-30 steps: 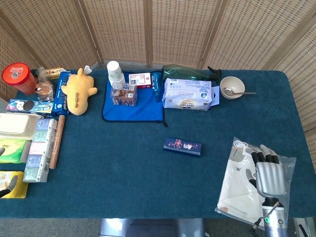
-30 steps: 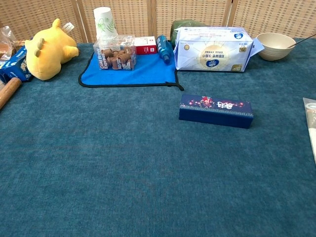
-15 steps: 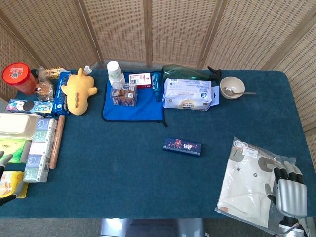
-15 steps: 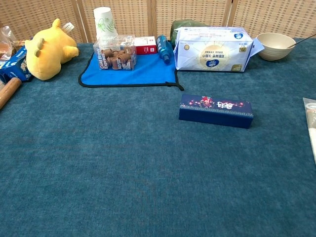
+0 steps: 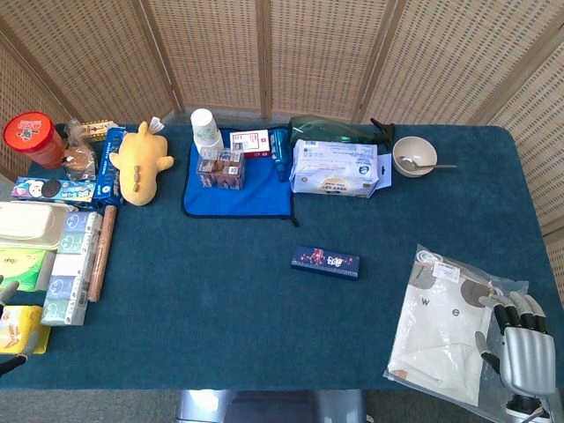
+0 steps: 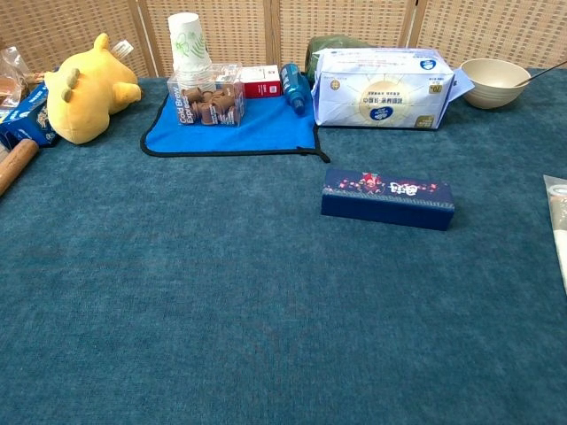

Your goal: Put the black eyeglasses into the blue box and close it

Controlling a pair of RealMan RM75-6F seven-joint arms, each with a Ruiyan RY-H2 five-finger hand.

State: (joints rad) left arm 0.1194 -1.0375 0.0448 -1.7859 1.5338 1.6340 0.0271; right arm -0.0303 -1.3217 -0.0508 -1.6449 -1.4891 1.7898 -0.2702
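Risk foremost: searching for black eyeglasses not identifiable in either view, possibly hidden among the clutter along the 12 o'clock edge, and so grasping a wrong dark item. Second risk: dragging the clear plastic bag (image 5: 441, 326) off the 4 o'clock corner, owing to the right hand (image 5: 526, 348) hovering over its near corner, fingers slightly apart and holding nothing. Third risk: pushing the dark blue box (image 5: 325, 262) across the cloth instead of opening it, owing to a lid lying shut and a one-handed reach. Left hand (image 5: 7, 328) showing only fingertips at the 8 o'clock edge; impossible to tell how far open. Containers: plastic bag, holding folded white fabric; wipes pack (image 5: 335, 167) at 12 o'clock, sealed; white lidded tub (image 5: 31, 222) at 9 o'clock, contents hidden; clear case (image 6: 205, 104) at 11 o'clock, filled with brown pieces; bowl (image 5: 414, 156) at 1 o'clock, holding a spoon; blue box just toward 3 o'clock of centre, closed, contents unseen.
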